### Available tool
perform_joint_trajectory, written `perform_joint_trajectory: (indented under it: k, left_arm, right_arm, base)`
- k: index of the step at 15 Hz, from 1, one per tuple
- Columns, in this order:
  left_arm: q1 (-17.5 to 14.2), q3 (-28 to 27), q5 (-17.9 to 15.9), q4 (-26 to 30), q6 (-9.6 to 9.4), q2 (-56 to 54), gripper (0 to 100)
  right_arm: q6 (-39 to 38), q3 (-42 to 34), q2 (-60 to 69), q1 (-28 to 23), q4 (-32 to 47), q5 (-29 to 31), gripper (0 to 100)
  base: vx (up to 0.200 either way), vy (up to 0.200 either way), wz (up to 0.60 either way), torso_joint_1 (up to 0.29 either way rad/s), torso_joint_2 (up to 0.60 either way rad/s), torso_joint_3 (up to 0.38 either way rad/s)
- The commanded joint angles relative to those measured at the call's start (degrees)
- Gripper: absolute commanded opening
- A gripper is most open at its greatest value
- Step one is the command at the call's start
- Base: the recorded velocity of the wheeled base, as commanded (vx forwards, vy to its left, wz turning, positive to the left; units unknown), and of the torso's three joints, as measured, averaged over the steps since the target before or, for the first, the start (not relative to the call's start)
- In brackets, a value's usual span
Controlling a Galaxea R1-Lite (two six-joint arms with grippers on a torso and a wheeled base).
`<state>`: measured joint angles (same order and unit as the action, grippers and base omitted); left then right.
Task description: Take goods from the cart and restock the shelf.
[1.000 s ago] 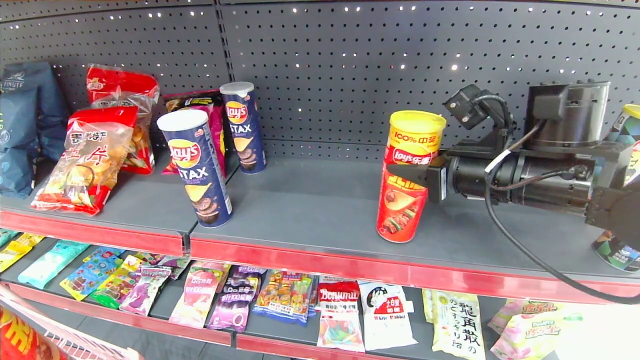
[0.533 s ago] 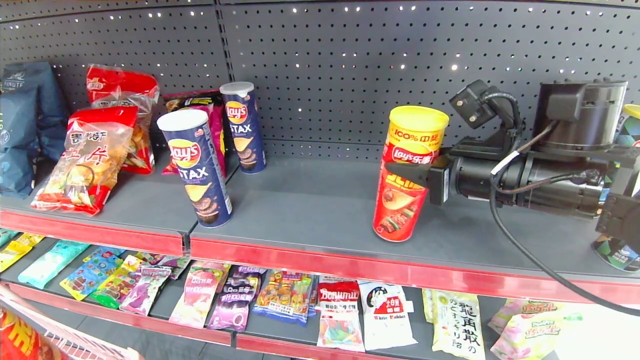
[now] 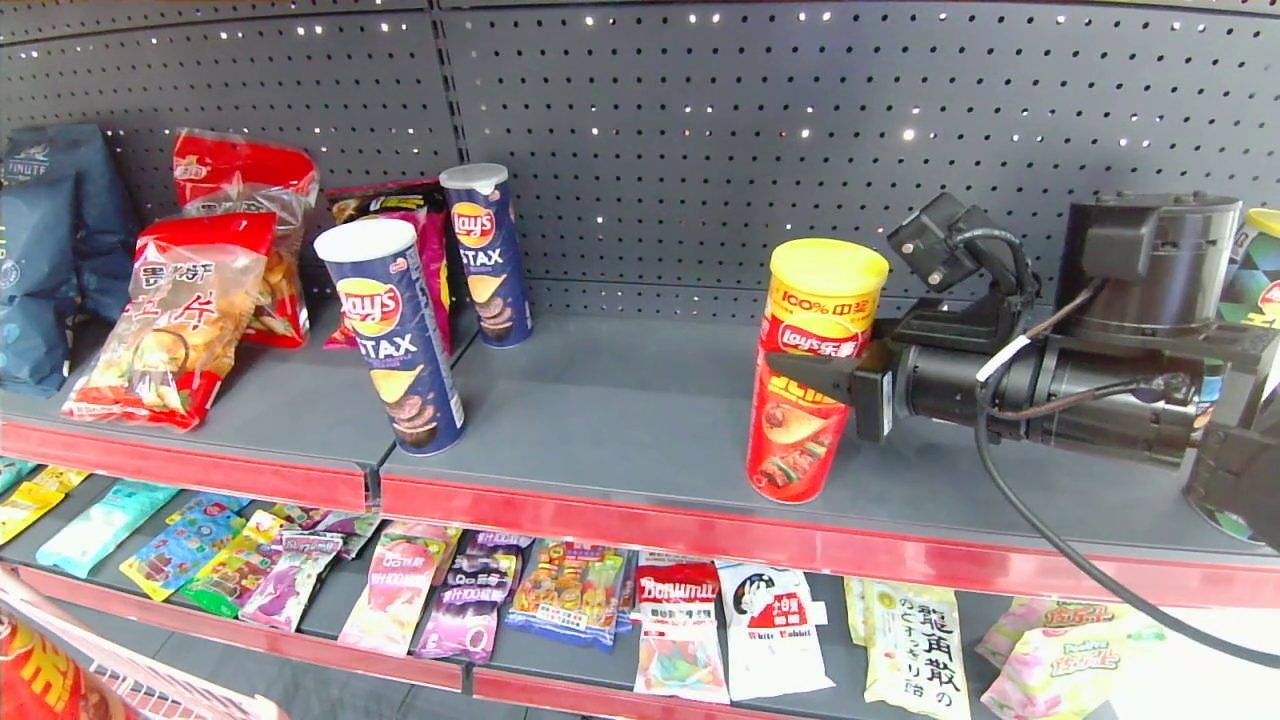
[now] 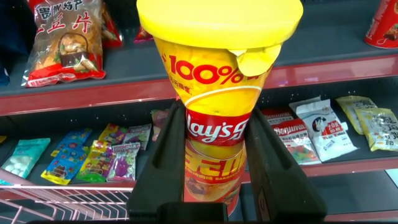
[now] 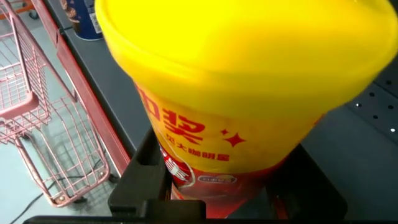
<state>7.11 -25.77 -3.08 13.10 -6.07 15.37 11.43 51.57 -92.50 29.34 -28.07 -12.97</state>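
Gripping upright red can, right hand level above shelf

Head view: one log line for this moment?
right gripper: shut on red can, at shelf front | left gripper: shut on second can

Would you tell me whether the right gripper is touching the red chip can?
Touching: the head view shows the right gripper clamping the red chip can between its fingers.
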Motion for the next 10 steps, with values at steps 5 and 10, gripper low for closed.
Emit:
perform_joint_trajectory:
  k: [5,10]
  left_arm:
    - [0.0,0.0,0.0,0.0,0.01,-0.1,0]
    - [0.0,0.0,0.0,0.1,0.01,-0.2,0]
  right_arm:
    - [0.4,-0.4,0.7,-0.1,0.1,0.1,0]
    - [0.4,-1.0,1.6,-0.1,0.1,-0.1,0]
  base:
    - [0.000,0.000,0.00,0.000,0.00,0.000]
    - [0.000,0.000,0.00,0.000,0.00,0.000]
